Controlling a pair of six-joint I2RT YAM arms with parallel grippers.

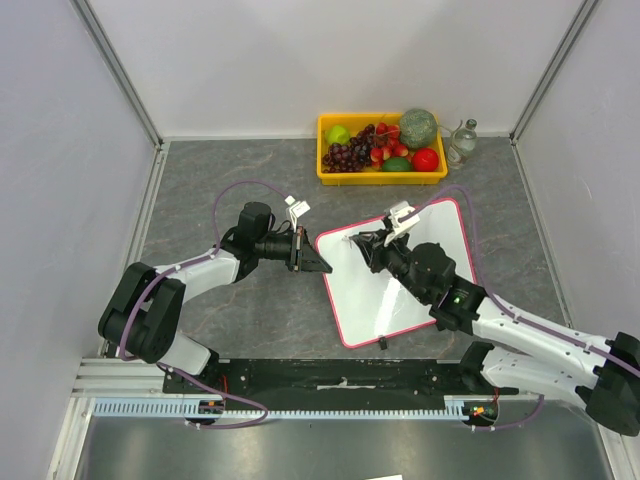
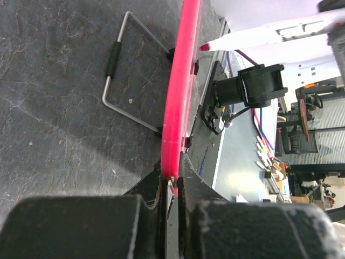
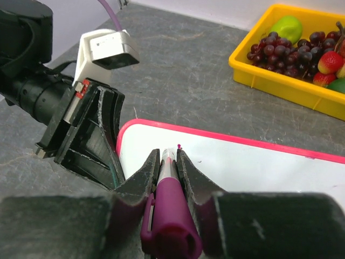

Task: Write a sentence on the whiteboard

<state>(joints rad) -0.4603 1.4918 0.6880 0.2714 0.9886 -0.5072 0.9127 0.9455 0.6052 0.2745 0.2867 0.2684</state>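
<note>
The right fingers point(image 3: 197, 178) are closed on a marker point(image 3: 168, 216) with a magenta-purple barrel, one finger pressed on each side. Its pink tip points forward and down at the whiteboard point(image 3: 259, 167), just inside the pink-red rim near a rounded corner. Whether the tip touches the white surface cannot be told. The left fingers point(image 2: 188, 181) are clamped shut on the thin rim of the whiteboard point(image 2: 180, 97), seen edge-on in the left wrist view. There the white body and red tip of the marker point(image 2: 242, 36) come in from the other side of the rim. A bent wire stand point(image 2: 116, 91) with a black sleeve joins the rim at small black clips and shows against the grey tabletop point(image 2: 54, 135). From above, the whiteboard point(image 1: 420, 290) slants up from the tabletop, turned at an angle, in front of the right arm. The left fingers point(image 1: 318, 262) hold its left edge, and the right fingers point(image 1: 368, 248) sit over its far left corner. Well beyond the board, at the far edge of the tabletop, stands a yellow tray point(image 1: 325, 165) of grapes, strawberries and other fruit. A small clear bottle point(image 1: 462, 140) stands just beside its right end.
</note>
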